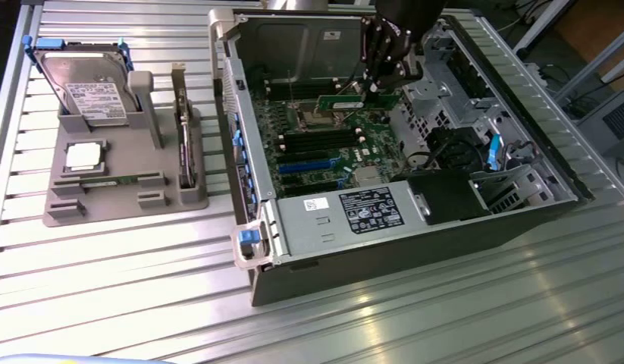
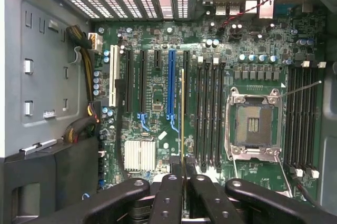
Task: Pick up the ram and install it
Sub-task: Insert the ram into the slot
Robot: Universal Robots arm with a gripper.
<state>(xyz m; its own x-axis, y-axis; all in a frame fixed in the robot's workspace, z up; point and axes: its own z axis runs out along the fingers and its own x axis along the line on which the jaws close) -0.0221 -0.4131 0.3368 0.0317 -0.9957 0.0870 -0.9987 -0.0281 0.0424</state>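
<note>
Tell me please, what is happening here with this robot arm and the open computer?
The robot arm's black gripper is shut on the ram, a long, thin green circuit-board stick, and holds it above the green motherboard inside the open grey metal computer case. In the wrist view the stick is seen edge-on left of the black memory slots and the empty silver processor socket. It is not yet seated. On the exterior view's left, a grey holder carries a metal hard drive and a square silver processor chip.

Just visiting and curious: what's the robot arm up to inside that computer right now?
Gripper shut on the ram, held edge-on. Ram above the motherboard inside the open computer case. Not seated yet. Nothing blocking.
</note>
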